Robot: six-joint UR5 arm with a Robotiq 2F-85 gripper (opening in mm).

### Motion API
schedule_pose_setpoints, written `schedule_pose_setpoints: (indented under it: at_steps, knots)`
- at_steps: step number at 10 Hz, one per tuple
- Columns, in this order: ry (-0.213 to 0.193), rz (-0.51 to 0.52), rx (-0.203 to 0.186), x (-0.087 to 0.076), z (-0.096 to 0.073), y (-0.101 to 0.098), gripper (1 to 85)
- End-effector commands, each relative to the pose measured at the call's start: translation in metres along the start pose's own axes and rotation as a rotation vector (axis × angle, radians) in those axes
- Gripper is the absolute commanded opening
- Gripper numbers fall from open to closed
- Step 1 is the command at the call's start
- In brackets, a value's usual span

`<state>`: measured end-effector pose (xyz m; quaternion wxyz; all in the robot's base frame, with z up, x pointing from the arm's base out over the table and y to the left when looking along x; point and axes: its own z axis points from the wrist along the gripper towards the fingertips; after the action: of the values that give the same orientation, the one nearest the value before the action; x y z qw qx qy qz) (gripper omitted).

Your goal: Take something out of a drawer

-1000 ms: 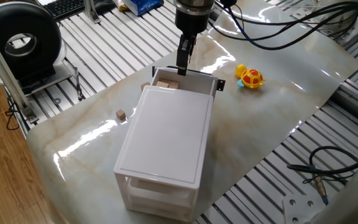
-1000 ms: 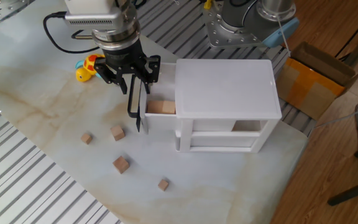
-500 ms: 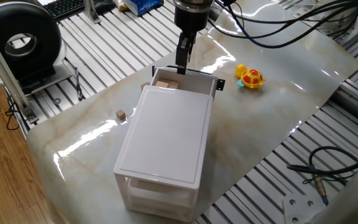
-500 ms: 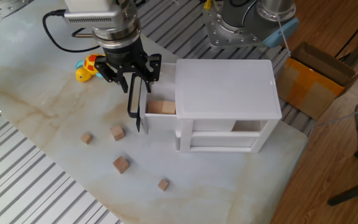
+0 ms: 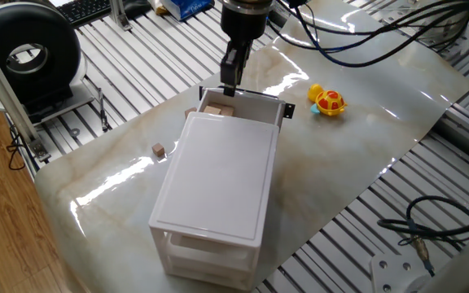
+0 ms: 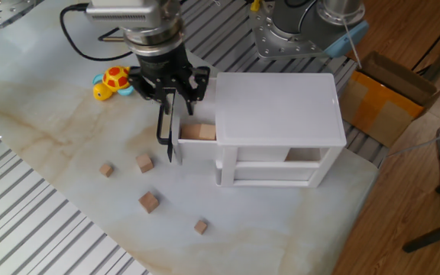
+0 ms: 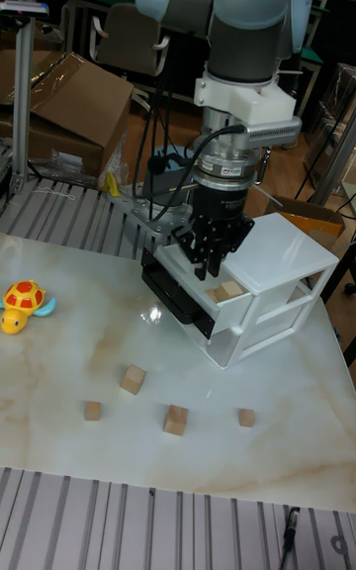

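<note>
The drawer point(image 6: 193, 146) is the top one of the white two-tier box point(image 6: 277, 107) and stands pulled out, its black front edge point(image 6: 166, 136) away from the box. Light wooden blocks point(image 6: 197, 132) lie inside it. My gripper point(image 6: 177, 95) hangs just above the open drawer, fingers pointing down and nearly closed, with nothing between them. In one fixed view the gripper point(image 5: 229, 77) is over the drawer's front edge. The tall fixed view shows the gripper point(image 7: 213, 268) close to the blocks point(image 7: 230, 288).
Several loose wooden cubes point(image 6: 150, 201) lie on the marble tabletop in front of the drawer. A yellow and red toy turtle point(image 6: 111, 80) sits beyond the gripper. A cardboard box point(image 6: 388, 95) stands off the table behind the white box. Cables trail from the arm.
My gripper has shifted a little toward the box, still over the drawer's front edge, and risen slightly. The drawer and blocks have not moved.
</note>
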<state>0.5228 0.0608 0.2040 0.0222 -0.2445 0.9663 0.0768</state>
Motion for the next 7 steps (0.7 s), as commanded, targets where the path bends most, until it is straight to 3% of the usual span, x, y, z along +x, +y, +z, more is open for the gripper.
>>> schedule_pose_setpoints:
  at_steps: [1, 4, 7]
  knots:
    - [-0.024, 0.064, -0.022, -0.010, -0.001, 0.020, 1.0]
    - [-0.015, 0.050, 0.010, -0.012, 0.009, 0.016, 1.0]
    - [-0.025, 0.031, 0.000, -0.011, 0.024, 0.008, 1.0]
